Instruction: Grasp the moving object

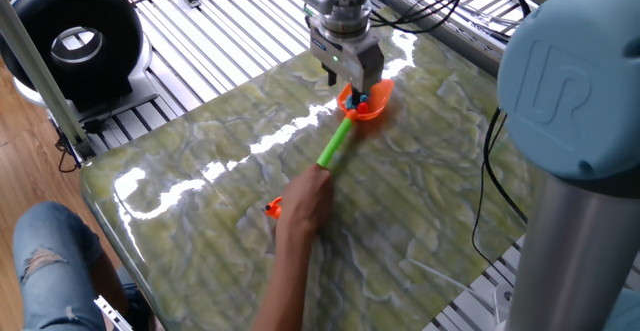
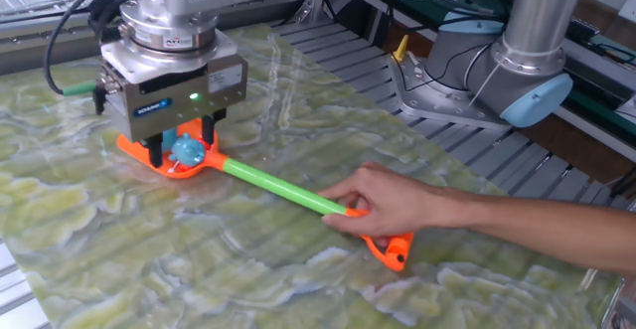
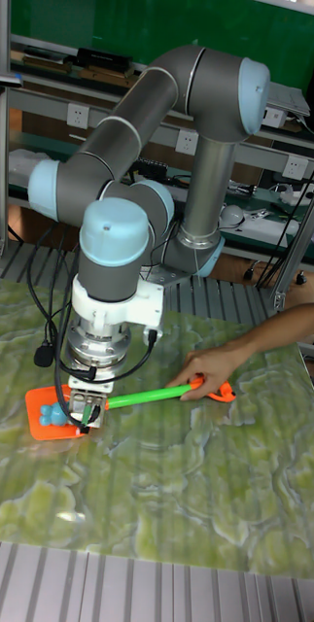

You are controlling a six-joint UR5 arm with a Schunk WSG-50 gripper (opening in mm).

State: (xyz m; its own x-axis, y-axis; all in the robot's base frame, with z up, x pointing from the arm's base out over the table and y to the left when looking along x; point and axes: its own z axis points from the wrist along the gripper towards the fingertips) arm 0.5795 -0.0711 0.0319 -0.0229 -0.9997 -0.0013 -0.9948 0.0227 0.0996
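The end effector (image 2: 182, 153) hangs fingers apart astride the light-blue toy (image 2: 186, 151), which lies directly beneath between them in the orange scoop (image 2: 139, 150)

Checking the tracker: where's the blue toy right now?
In the other fixed view, the blue toy lies in the orange scoop, between the pincer fingers.
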